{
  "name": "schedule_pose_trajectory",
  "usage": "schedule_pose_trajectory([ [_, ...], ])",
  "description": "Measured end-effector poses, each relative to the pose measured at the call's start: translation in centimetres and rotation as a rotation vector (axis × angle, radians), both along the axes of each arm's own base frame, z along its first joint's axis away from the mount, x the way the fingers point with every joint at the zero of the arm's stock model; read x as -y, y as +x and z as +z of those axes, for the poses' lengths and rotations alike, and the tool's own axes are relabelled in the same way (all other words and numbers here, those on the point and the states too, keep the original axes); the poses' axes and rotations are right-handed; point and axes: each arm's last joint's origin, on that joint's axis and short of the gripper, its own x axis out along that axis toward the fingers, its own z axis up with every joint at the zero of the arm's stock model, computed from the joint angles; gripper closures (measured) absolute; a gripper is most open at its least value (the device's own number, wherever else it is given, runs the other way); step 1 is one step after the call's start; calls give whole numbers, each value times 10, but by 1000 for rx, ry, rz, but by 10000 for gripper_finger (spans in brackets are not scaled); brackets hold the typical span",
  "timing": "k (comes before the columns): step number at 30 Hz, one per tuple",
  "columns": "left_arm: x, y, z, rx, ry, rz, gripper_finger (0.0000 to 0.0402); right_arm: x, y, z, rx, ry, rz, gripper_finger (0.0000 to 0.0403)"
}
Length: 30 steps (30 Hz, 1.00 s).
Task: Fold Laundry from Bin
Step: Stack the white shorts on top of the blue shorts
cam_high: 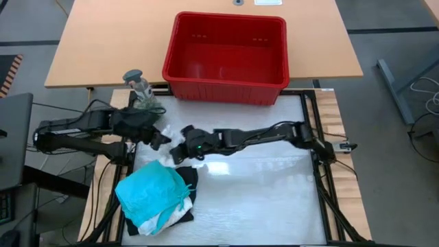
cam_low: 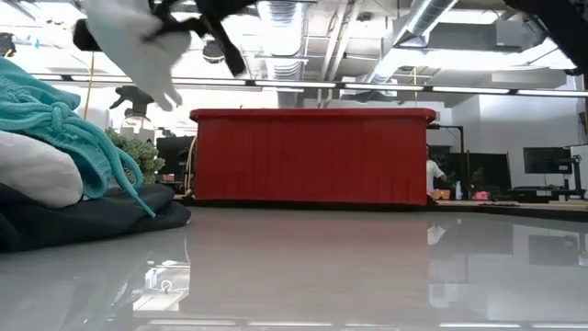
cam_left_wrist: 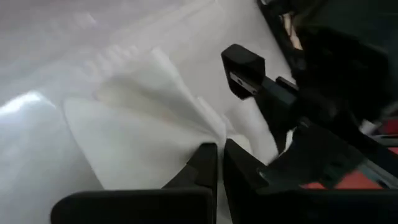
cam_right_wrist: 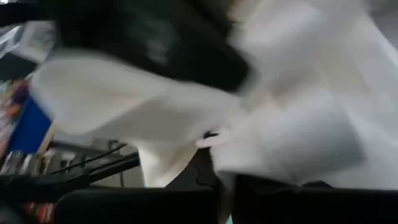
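Observation:
A white cloth garment [cam_high: 176, 149] hangs in the air between my two grippers, over the table's left half; in the low view it shows as a white garment [cam_low: 129, 41] high above the tabletop. My left gripper [cam_high: 163, 137] and my right gripper [cam_high: 184, 134] are close together, both shut on it. A pile of laundry [cam_high: 154, 195] lies at the near left: a teal piece [cam_low: 55, 119] on top, white under it, black at the bottom. The red bin [cam_high: 226, 58] stands at the far side, nothing showing inside it. My left gripper pinches a gathered fold of the white garment [cam_left_wrist: 208, 134] between its two fingers, slanting downward from the table's left. The cloth fans out beyond the fingertips and is clear of the table. My right gripper is shut on another bunched part of the same garment [cam_right_wrist: 217, 146], reaching in from the table's right. Blur and the cloth itself hide which edge it has.
A small green plant [cam_high: 142, 92] stands at the table's far left corner, next to the left arm. The glossy white tabletop [cam_high: 260, 192] stretches bare to the right of the pile. The right arm [cam_high: 274, 132] reaches across the table's middle.

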Motion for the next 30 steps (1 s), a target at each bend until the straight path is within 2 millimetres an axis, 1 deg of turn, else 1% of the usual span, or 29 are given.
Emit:
schedule_pose_trajectory([
  [2, 5, -9, 2, 14, -48, 4, 401, -7, 7, 9, -18, -30, 52, 370],
  [4, 11, -18, 5, 36, -95, 12, 401, -12, 12, 13, -43, -73, 85, 370],
  [5, 14, -23, 6, 38, -119, 23, 401, -15, 13, 11, -59, -89, 102, 370],
  [8, 22, -33, 8, 55, -192, 30, 401, -27, 13, 4, -48, -59, 136, 370],
  [12, 36, -35, 6, 21, -254, -30, 401, -46, 11, 4, -39, -59, 171, 370],
  [16, 52, -32, 0, -54, -258, -88, 401, -58, 9, 2, -44, -63, 194, 370],
  [22, 67, -45, -10, -182, -260, -109, 401, -61, 9, 3, -36, -66, 193, 370],
  [26, 77, -57, -13, -231, -287, -128, 401, -66, 17, -8, -10, -44, 203, 370],
  [30, 89, -64, -16, -282, -320, -152, 401, -72, 30, -27, 49, 30, 259, 370],
])
